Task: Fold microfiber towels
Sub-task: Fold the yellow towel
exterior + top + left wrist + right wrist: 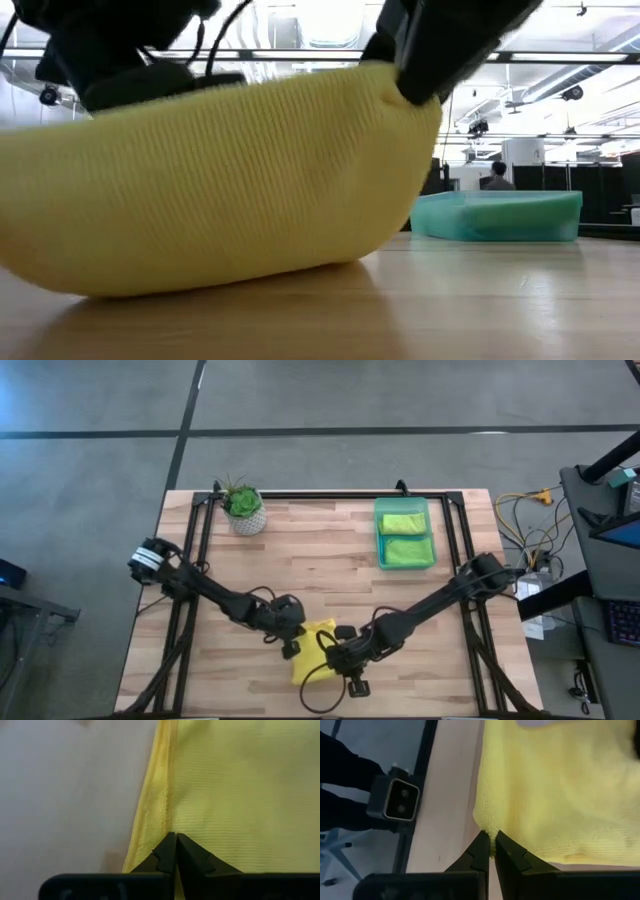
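A bright yellow microfiber towel (318, 645) lies near the table's front edge, between my two grippers. In the low view the towel (230, 190) sags in a bulging curve whose underside rests on the wood. My left gripper (296, 640) is shut at the towel's left side, and my right gripper (335, 658) is shut at its right side. Two lime green towels (404, 538) lie folded in a green bin at the far right. My left gripper (175, 837) pinches the towel's hemmed edge (165, 820) between its two fingertips, slanting down from the table's left. The cloth spreads away beyond the tips. My right gripper (492, 837) pinches a corner (487, 822) of the towel between its fingertips, slanting down from the right. That end is raised, and the cloth below it sags onto the table.
The translucent green bin (380, 535) stands at the far right and also shows in the low view (500, 215). A small potted plant (245, 508) stands at the far left. A black frame (330, 494) runs along the table's far and side edges. A person (495, 175) stands far behind.
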`<control>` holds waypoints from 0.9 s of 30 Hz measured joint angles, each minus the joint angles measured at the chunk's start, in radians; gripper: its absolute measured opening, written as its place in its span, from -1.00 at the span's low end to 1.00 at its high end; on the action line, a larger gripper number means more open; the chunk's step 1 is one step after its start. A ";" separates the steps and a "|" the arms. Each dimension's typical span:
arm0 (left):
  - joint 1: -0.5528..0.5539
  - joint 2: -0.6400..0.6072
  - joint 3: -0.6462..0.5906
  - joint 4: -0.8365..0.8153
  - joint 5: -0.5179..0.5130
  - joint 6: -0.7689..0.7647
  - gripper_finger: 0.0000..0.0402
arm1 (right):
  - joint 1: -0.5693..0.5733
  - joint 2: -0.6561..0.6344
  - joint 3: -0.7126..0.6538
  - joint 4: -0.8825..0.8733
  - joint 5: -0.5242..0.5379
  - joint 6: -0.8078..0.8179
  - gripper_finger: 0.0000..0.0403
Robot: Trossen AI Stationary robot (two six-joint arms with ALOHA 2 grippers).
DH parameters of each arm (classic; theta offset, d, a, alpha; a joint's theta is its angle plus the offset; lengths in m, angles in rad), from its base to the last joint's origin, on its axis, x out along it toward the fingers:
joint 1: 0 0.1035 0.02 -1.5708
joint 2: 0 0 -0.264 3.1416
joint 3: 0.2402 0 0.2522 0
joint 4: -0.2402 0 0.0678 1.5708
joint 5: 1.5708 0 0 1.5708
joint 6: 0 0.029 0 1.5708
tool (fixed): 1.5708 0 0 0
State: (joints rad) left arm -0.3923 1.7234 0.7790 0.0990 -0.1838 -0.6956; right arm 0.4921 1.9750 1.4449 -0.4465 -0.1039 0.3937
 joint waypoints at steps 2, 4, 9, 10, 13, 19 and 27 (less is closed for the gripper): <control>0.000 0.025 0.003 0.011 0.025 -0.002 -1.00 | -0.001 -0.005 0.000 0.008 0.001 0.000 -0.94; -0.001 0.043 0.005 0.024 0.039 -0.005 -1.00 | -0.003 -0.008 0.000 0.013 0.001 0.000 -0.94; -0.002 0.058 0.003 0.079 0.074 0.027 -1.00 | -0.008 -0.009 0.000 0.011 0.004 0.000 -0.94; -0.002 0.058 0.002 0.090 0.081 0.042 -1.00 | -0.008 -0.009 0.000 0.011 0.013 0.000 -0.94; -0.002 0.059 0.001 0.104 0.108 0.048 -1.00 | -0.013 -0.017 0.000 0.009 0.046 0.000 -0.94; -0.003 0.059 -0.014 0.119 0.138 0.048 -1.00 | -0.043 -0.046 0.001 0.002 0.068 -0.004 -0.94; -0.004 0.059 -0.067 0.235 0.185 0.046 -1.00 | -0.087 -0.049 0.001 -0.072 0.080 -0.037 -0.94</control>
State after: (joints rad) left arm -0.3962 1.7820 0.7120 0.3344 0.0013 -0.6495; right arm 0.4050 1.9256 1.4460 -0.5184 -0.0242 0.3565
